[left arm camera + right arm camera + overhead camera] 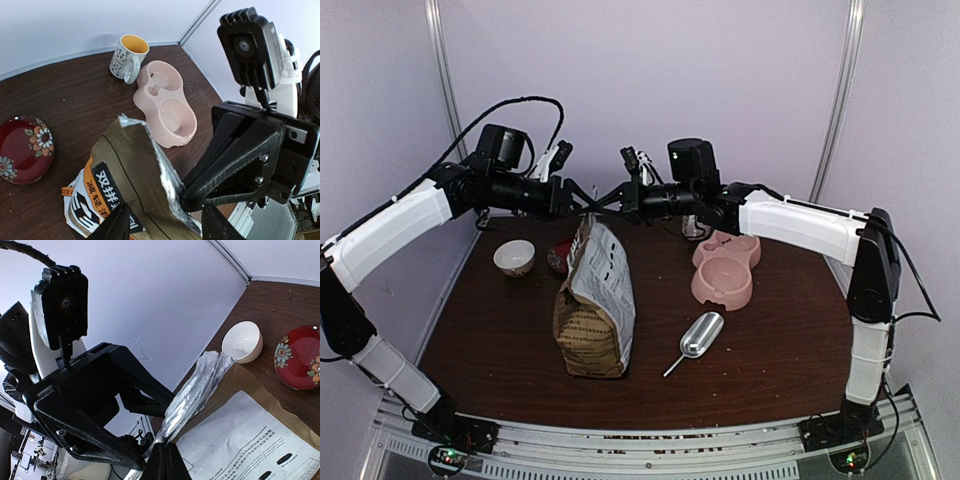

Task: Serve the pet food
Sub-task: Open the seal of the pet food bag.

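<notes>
The tan paper pet food bag (595, 310) with an orange band stands upright mid-table. Its silver foil top (588, 226) is torn and pinched flat. The kibble is hidden inside. My right gripper (165, 459) is shut on the foil top edge (197, 385); it also shows in the left wrist view (184, 197) and from above (603, 200). My left gripper (165, 227) is open, its fingers (117, 226) straddling the bag's top (135, 165) from the other side; from above it (578, 203) faces the right gripper.
A pink double pet bowl (725, 268) sits right of the bag, a metal scoop (698, 338) in front of it. A white bowl (514, 257) and a red flowered saucer (558, 257) stand at back left. A patterned mug (127, 56) stands behind the pink bowl.
</notes>
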Action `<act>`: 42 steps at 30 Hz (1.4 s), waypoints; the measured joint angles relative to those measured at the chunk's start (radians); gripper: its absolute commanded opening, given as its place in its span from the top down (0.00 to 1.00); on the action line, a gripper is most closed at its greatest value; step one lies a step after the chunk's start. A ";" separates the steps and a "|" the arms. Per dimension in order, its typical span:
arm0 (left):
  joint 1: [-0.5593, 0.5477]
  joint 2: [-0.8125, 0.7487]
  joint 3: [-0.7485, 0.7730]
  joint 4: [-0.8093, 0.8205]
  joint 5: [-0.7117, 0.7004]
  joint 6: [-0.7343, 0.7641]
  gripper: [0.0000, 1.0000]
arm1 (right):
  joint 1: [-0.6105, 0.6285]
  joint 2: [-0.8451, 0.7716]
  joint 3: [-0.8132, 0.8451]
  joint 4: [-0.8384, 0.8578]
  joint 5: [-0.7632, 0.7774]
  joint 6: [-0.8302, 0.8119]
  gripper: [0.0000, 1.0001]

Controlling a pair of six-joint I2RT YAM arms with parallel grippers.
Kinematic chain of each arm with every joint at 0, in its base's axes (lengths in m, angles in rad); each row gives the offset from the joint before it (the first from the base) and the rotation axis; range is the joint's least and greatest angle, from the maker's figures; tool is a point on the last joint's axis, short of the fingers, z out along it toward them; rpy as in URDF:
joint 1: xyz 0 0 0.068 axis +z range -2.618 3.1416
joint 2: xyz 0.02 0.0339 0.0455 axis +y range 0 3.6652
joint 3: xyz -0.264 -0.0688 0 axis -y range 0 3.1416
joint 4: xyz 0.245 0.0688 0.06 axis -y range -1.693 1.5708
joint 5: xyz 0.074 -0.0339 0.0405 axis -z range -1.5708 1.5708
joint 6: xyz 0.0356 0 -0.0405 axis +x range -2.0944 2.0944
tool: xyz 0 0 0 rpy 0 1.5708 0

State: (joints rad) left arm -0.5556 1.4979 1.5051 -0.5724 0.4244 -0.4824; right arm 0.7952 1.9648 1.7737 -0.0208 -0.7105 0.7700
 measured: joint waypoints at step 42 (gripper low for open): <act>-0.003 -0.074 -0.107 0.085 0.039 -0.050 1.00 | 0.006 -0.007 0.003 -0.033 0.000 -0.095 0.86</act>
State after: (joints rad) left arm -0.5587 1.4242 1.3979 -0.4873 0.4637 -0.5320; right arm 0.8017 1.9579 1.7763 -0.0540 -0.7109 0.6754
